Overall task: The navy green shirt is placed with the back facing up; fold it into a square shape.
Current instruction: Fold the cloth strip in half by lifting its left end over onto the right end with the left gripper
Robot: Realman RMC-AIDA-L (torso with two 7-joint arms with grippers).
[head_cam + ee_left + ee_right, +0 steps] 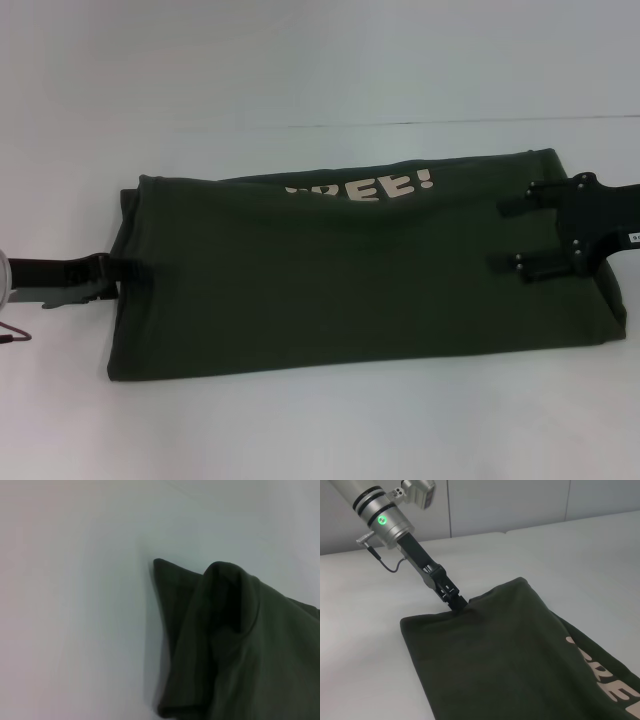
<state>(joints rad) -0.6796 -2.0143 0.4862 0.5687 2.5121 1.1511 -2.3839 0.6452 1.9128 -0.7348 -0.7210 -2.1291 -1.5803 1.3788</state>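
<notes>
Keep the navy green shirt (340,270) — a long folded band across the white tabletop (300,60) — taut and level, left hand (118,270) part open at one short edge, right hand (520,232) spread-fingered over the other, grip there uncertain — lift both ends together.

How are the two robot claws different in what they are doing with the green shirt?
The left gripper is at the left edge of the navy green shirt, its fingers part open beside a raised tuck of cloth; the right gripper hovers over the shirt's right end with fingers spread apart. The left one comes in low along the white table; the right one sits over the cloth. Both are black and two-fingered.
</notes>
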